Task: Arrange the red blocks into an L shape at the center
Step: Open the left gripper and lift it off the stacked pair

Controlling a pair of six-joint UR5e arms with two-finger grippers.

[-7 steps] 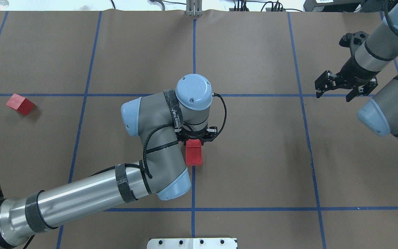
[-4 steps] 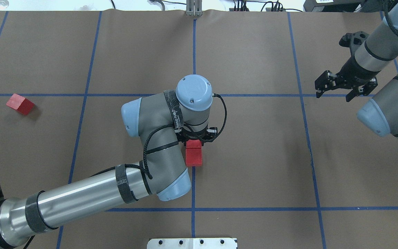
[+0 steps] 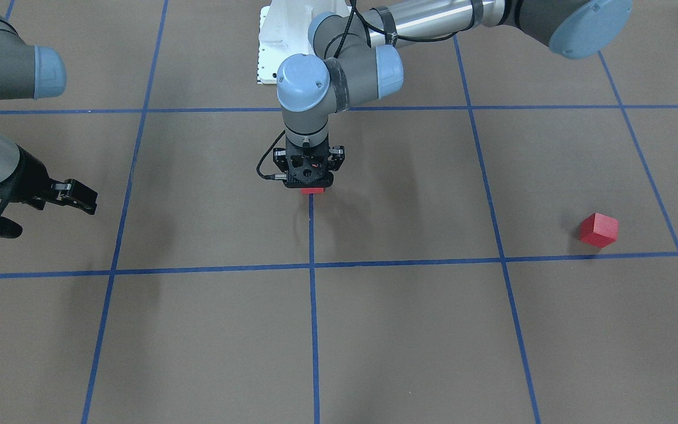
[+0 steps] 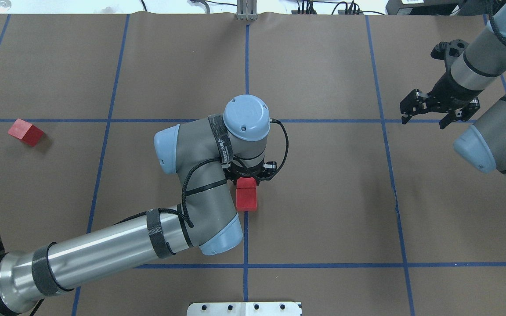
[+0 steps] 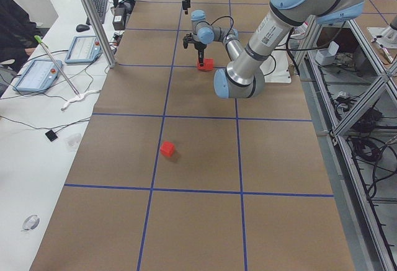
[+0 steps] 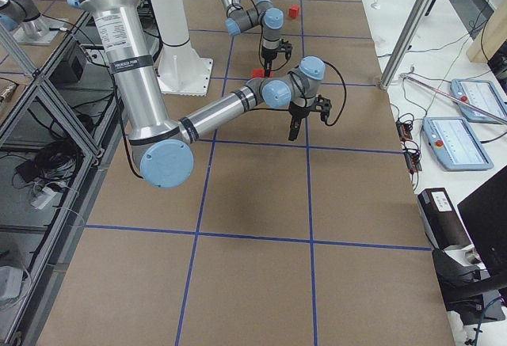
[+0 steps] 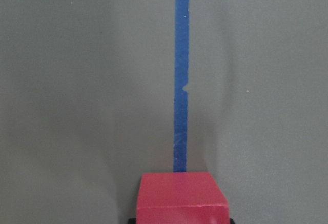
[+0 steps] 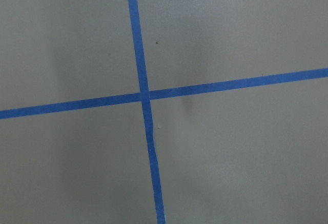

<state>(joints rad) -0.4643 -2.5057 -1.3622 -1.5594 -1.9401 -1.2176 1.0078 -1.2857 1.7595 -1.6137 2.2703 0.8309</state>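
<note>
- while the l gripper (image 3: 310, 185) stood upright over the center tape line (image 3: 311, 235) in front view, it pinched a red block (image 3: 312, 191); third block (image 3: 598, 229) lay well apart.
- overhead: the red block touched second block (image 4: 246, 201), both on the line; r gripper (image 4: 424, 122) hung far off w/ fingers spread.
- l wrist: the red block sat at bottom edge, on the line.

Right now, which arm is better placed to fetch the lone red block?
Left. The lone block lies on that arm's side; the right gripper hovers open far across, beyond the left gripper at the center blocks.
</note>
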